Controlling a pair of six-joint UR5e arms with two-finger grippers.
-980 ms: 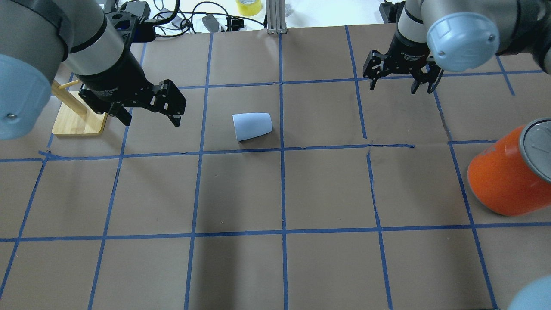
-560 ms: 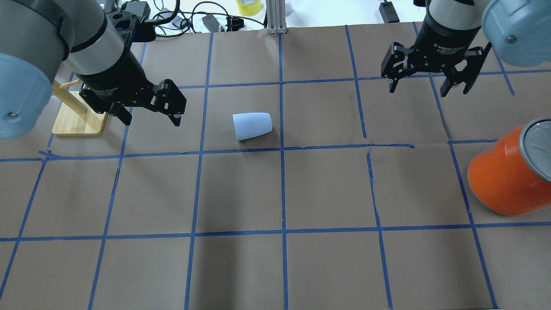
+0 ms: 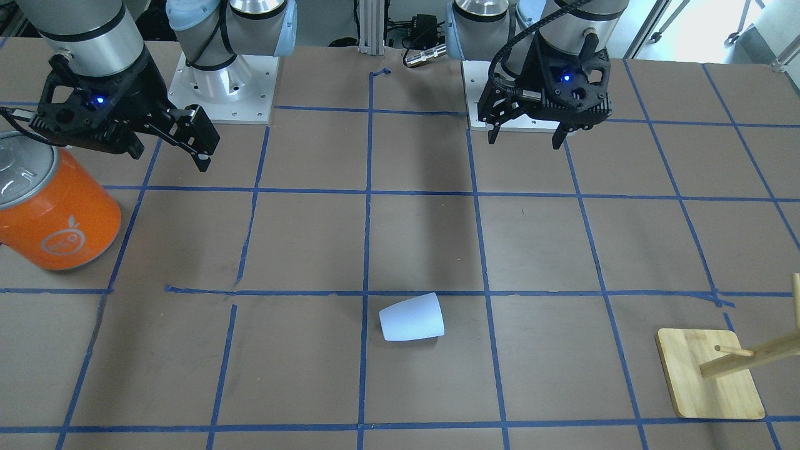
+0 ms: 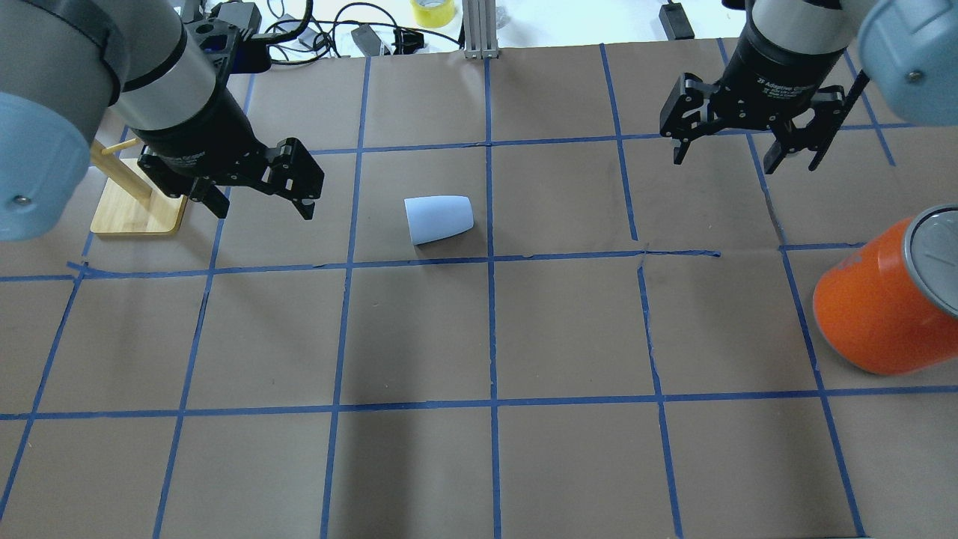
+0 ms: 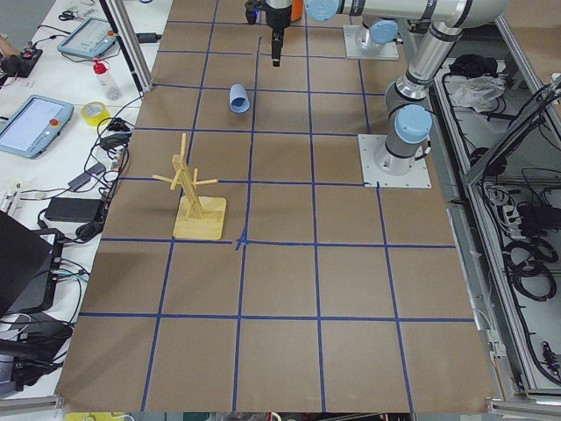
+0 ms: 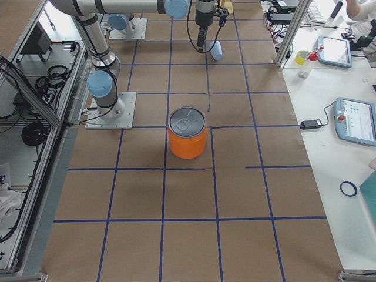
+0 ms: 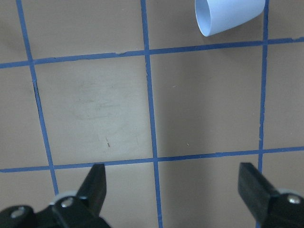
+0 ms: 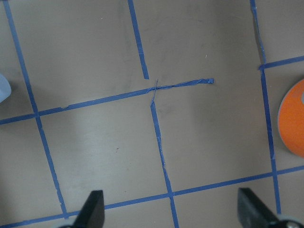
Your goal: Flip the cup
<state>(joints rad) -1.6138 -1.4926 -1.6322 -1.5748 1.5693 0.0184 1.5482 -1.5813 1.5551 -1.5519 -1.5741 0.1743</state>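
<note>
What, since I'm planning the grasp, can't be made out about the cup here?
Inside of the cup: overhead and front views show only its outer wall.
Left wrist view: cup cut off by the top edge.
Right wrist view: only a sliver at the left edge.
Side views: cup too small to judge.

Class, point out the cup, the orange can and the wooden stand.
cup (image 4: 438,219), overhead exterior view, middle of its side.
orange can (image 3: 62,212), front-facing view, orange wall.
wooden stand (image 3: 706,394), front-facing view, bare base board.

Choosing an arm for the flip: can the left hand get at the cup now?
Probably yes: the left hand is open, the cup lies on its side close by, nothing between them.
</note>
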